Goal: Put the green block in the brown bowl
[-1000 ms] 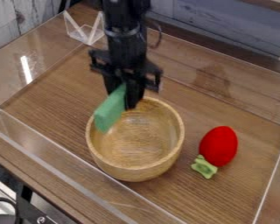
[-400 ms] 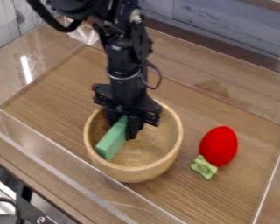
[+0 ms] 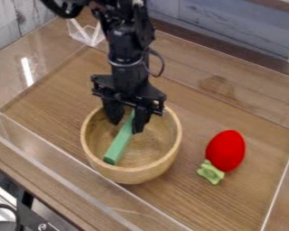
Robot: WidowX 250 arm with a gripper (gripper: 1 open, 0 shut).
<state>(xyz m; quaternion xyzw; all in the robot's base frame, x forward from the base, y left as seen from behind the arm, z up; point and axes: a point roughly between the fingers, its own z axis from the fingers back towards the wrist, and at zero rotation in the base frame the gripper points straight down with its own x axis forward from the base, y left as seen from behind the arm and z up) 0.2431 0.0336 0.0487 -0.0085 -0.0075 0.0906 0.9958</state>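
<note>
The brown bowl [image 3: 166, 161] sits on the wooden table, left of centre and towards the front. Inside it the green block [image 3: 119, 144] leans slanted, with its lower end on the bowl's floor at the left and its upper end between the fingertips. My gripper [image 3: 130, 123] points straight down over the bowl's back half. Its two dark fingers [image 3: 115, 110] stand parted, and the block's top lies between them without being squeezed.
A red strawberry-shaped toy [image 3: 227, 149] with a green leaf piece [image 3: 209, 171] lies to the right of the bowl. Clear plastic walls [image 3: 39, 149] ring the table on the left and front. A grey wood-grained backdrop [image 3: 231, 27] stands behind.
The gripper came down over the bowl with the green block, and its fingers have spread. The block now rests slanted on the bowl's floor instead of hanging above the rim.
</note>
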